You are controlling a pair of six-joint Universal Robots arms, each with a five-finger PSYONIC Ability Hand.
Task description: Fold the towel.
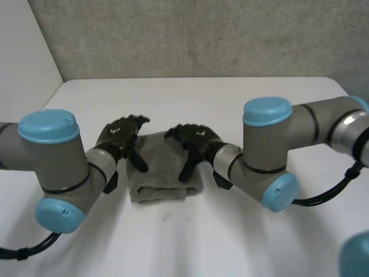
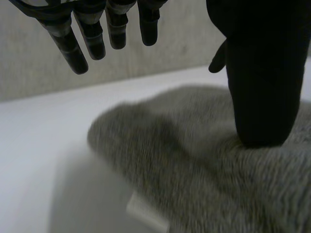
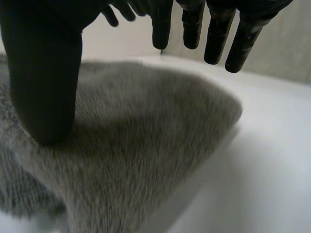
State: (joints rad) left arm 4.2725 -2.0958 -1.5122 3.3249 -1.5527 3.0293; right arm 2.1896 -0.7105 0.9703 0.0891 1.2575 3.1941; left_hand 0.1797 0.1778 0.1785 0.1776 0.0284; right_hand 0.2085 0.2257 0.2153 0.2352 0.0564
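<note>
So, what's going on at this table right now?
A two-armed robot is working on a grey towel, lying folded into a small rectangle on the white table. Its left hand is over the towel's left edge, its right hand over the right edge; both are open, thumbs resting on the cloth.

Tabletop (image 1: pixel 190 98) is wide open far and near of the towel (image 1: pixel 164 180). The left hand (image 1: pixel 118 137) and right hand (image 1: pixel 196 138) crowd its sides, so those are blocked.
</note>
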